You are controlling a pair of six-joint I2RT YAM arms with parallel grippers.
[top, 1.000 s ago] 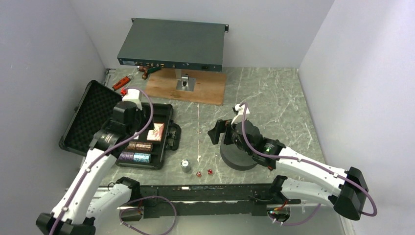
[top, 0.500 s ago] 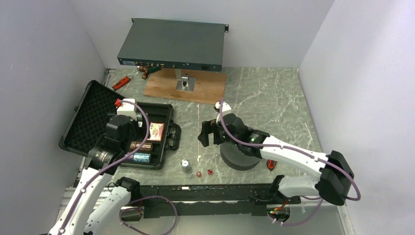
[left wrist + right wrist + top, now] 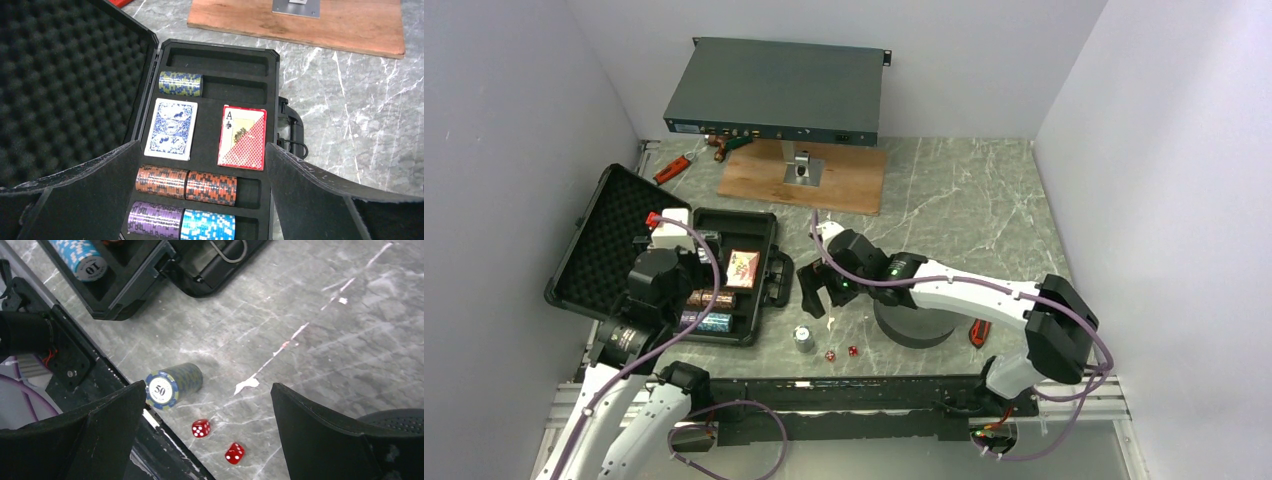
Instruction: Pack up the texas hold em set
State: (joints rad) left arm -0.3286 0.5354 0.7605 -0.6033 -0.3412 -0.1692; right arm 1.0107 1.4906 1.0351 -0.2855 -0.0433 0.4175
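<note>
Over the grey-green marbled table (image 3: 325, 315) our right gripper (image 3: 210, 412) hangs spread, empty; we should lower it astride the upright olive-and-blue poker-chip stack (image 3: 175, 385), missing the red dice (image 3: 200, 428).

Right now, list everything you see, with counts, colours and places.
case: 1, black, open, left
chip stacks: 5, mixed, in case
loose stack: 1, olive-blue, table front
card decks: 2, blue, red, in case
dice: 2, red, beside loose stack
foam ring: 1, grey, front right
flat box: 1, grey, back
board: 1, brown, back
small tools: few, mostly red, back left
left gripper: 1, black, open above case
right gripper: 1, black, open near dice
</note>
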